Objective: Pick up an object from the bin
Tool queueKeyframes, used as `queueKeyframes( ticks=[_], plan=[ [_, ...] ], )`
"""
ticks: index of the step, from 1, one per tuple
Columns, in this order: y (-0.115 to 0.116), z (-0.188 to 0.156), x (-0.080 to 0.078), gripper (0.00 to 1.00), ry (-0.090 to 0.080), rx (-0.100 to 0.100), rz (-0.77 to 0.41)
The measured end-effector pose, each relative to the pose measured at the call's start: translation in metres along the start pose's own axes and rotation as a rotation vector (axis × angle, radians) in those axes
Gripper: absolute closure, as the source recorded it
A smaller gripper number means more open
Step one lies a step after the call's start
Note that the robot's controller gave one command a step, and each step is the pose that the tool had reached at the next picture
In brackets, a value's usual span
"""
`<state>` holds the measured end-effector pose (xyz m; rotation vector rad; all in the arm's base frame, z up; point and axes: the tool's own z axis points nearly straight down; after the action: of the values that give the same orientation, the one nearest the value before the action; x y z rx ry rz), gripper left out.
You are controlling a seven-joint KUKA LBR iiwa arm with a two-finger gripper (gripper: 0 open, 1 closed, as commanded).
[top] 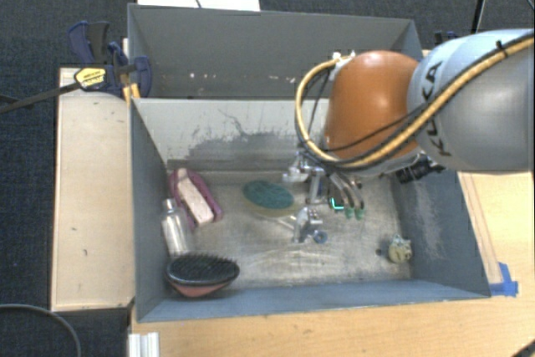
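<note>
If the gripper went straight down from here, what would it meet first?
Probably the bare bin floor: the gripper points down just right of the teal round pad, with nothing visible beneath it. Depth is unclear, so it might graze the pad's edge.

The tool [311, 232] hangs just beside a teal round pad [268, 196].
</note>
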<state>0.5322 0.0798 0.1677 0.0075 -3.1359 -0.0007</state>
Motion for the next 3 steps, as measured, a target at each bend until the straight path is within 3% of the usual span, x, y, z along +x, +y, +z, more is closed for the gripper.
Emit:
queueKeyframes(
  ticks=[1,2,3],
  plan=[
    [-0.035,0.085,-0.004,0.00,-0.001,0.001,0.207],
    [-0.033,0.082,-0.006,1.00,-0.007,-0.001,0.208],
    [-0.052,-0.028,-0.005,1.00,-0.015,-0.001,0.198]
  ],
)
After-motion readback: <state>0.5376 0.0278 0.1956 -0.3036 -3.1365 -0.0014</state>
